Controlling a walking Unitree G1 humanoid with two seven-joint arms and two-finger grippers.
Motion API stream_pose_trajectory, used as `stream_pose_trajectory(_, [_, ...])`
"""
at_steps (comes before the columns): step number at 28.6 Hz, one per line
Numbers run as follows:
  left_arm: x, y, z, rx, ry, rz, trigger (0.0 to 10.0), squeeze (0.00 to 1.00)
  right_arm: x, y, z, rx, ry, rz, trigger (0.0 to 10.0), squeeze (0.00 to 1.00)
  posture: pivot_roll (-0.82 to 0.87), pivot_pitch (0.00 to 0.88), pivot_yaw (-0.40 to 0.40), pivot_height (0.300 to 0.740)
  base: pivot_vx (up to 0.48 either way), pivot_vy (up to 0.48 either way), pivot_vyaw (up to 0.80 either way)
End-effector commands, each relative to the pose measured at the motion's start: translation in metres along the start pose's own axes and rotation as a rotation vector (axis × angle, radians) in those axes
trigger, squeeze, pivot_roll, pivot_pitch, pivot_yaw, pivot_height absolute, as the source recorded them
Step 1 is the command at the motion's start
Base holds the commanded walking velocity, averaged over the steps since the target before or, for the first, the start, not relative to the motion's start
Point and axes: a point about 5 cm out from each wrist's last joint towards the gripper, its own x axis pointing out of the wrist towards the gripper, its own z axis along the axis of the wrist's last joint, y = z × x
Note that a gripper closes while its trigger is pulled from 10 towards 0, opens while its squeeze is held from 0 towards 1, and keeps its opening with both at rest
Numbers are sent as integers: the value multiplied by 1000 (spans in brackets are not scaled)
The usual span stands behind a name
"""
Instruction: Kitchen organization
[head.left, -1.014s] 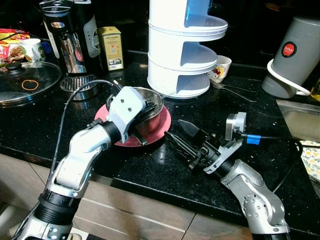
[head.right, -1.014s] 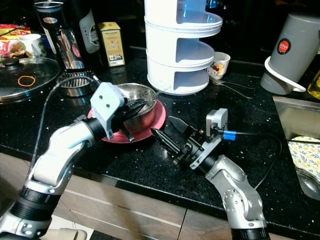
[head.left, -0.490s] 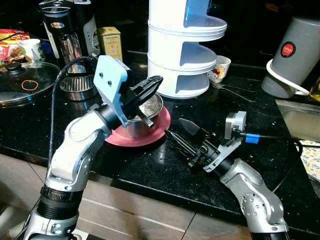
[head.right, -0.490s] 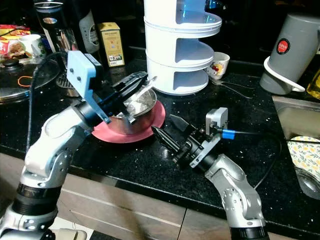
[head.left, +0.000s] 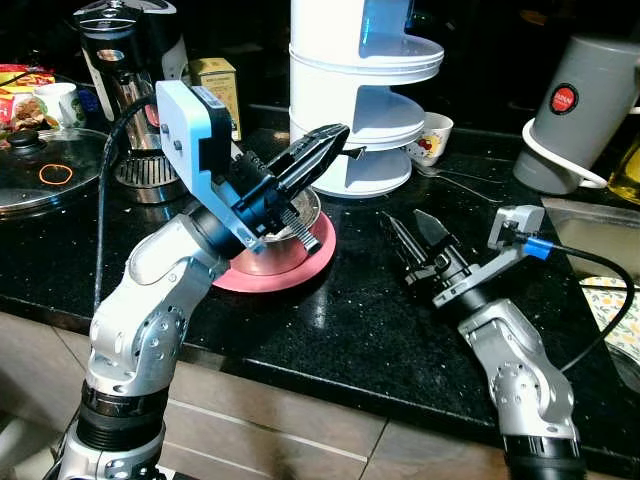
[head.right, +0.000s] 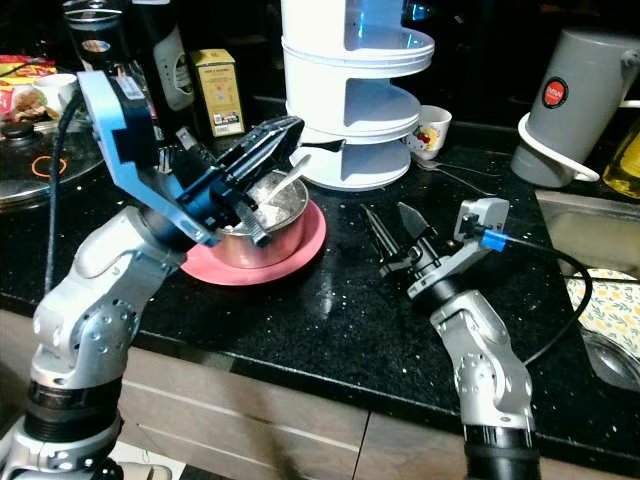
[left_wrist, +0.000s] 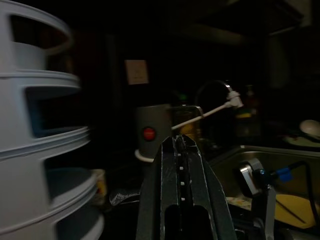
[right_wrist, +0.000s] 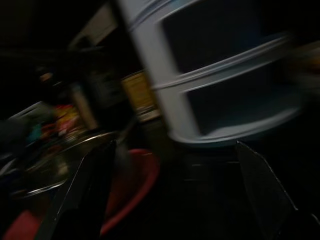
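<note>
Right tool (head.left: 418, 232), black fingers spread, moves low over the black speckled surface (head.left: 350, 330). Left tool (head.left: 325, 150), fingers pressed together and empty, is raised above the steel bowl (head.right: 262, 205) on the pink round plate (head.right: 300, 245). Beyond, the white tiered rack (head.left: 360, 110) crowds the path; the grey kettle (head.left: 580, 110) stands far right.
</note>
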Motion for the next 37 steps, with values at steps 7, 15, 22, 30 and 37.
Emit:
stream_pose_trajectory(7, [3,11,3,81,16,86,10000,0,-3,-11,2,-9,-23,-71,10000,0,19,0,-19,740,0,0,-800])
stream_pose_trajectory(15, [-4,22,-12,162,107,214,10000,0,-1,-9,1,-32,-8,-52,10000,0,19,0,-24,740,0,0,-800])
stream_pose_trajectory(22, [-9,23,-21,156,134,287,10000,0,3,-7,0,-41,-1,-32,10000,0,24,0,-28,740,0,0,-800])
stream_pose_trajectory(30, [-12,27,-25,162,149,345,10000,0,5,2,-5,-52,18,26,10000,0,25,0,-30,740,0,-63,0])
stream_pose_trajectory(37, [-12,27,-26,164,151,357,10000,0,4,7,-8,-54,30,66,10000,0,24,0,-29,740,0,-294,0])
